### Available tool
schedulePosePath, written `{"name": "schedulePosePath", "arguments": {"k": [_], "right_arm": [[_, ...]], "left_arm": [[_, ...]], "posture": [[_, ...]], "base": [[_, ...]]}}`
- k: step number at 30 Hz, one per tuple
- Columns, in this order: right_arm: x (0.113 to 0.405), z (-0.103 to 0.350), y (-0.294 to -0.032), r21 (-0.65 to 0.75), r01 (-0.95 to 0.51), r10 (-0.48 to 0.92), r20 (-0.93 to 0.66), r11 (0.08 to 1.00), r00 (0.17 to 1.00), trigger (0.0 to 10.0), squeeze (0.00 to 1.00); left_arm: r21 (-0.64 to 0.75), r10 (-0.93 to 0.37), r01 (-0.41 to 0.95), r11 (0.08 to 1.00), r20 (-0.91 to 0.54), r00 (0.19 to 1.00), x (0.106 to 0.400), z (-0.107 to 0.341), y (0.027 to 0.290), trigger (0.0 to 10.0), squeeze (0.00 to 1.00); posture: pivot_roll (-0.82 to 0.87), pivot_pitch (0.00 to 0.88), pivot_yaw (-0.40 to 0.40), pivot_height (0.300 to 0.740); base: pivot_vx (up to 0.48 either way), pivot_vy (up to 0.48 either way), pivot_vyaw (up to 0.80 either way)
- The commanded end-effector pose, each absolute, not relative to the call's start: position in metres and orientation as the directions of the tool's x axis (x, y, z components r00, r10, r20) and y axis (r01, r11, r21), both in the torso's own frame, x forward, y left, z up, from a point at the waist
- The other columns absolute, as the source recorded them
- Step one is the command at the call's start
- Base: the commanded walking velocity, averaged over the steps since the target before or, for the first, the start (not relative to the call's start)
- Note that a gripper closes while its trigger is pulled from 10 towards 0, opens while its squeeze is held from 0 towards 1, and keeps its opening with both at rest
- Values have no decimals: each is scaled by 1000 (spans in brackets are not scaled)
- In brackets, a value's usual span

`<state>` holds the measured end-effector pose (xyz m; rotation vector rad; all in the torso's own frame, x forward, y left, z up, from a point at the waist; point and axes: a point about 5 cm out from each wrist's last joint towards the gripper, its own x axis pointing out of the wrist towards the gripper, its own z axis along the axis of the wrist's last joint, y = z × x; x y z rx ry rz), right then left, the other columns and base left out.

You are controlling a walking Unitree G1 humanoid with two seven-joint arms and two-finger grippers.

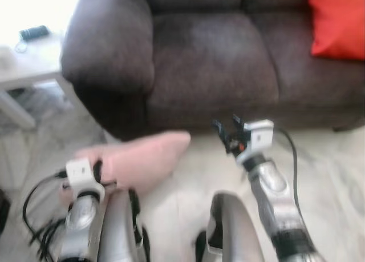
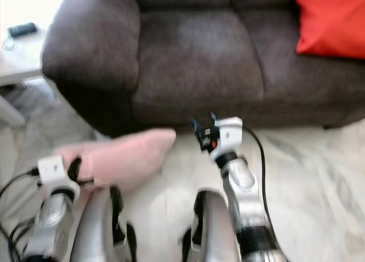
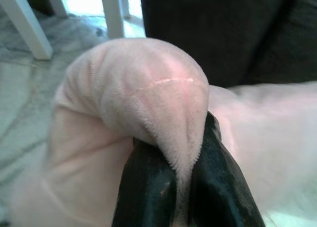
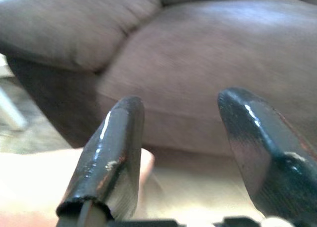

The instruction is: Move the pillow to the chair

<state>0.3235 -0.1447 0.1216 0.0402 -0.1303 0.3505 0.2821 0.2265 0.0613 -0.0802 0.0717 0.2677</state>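
- Pinching a fold of the soft pale-pink plush pillow (image 3: 148,103), the left gripper (image 3: 185,187) has its two black fingers (image 3: 148,187) clamped tight on the fabric, which bulges over their tips.
- The pillow hangs low in front of the robot on its left side, above the pale marbled floor (image 1: 331,159), its far corner reaching toward the base of the dark brown fabric sofa (image 1: 211,62).
- The right gripper (image 2: 202,128) is raised toward the sofa front with its fingers spread apart and nothing between them.
- A bright red cushion (image 1: 337,22) rests on the sofa's far right seat; a white side table (image 1: 28,68) stands just left of the armrest.
- Risk: the grip looks like a thin pinch of plush only, so the pillow could slip free if it swings or drags.
- Risk: the trailing end hangs near the robot's legs and the black cables (image 1: 34,216), and could catch while walking.
- No chair can be made out here, so the robot likely must turn first.
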Motion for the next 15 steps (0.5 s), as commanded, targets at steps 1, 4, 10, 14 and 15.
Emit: {"name": "schedulePosePath", "arguments": {"k": [1,4,10,14,15], "right_arm": [[322,117,-147,21,-336,332,122,941,935,10000,0],[322,116,-146,21,-338,334,122,941,935,10000,0],[322,116,-143,29,-342,337,121,939,934,10000,0],[322,115,-142,32,-346,341,119,938,933,10000,0],[322,115,-142,32,-347,341,118,937,933,10000,0]], "left_arm": [[-66,255,-257,964,-36,966,283,69,228,10000,0],[-45,246,-247,968,-30,969,284,70,227,10000,0],[-47,191,-191,981,0,982,283,76,221,10000,0],[-37,159,-158,987,44,986,281,85,217,10000,0],[-35,145,-143,989,64,987,280,89,214,10000,0]], "posture": [[55,186,-64,521],[61,181,-65,521],[65,187,-65,521],[67,190,-62,521],[67,190,-62,521]], "base": [[0,0,0],[0,0,0],[0,0,0],[0,0,0],[0,0,0]]}}
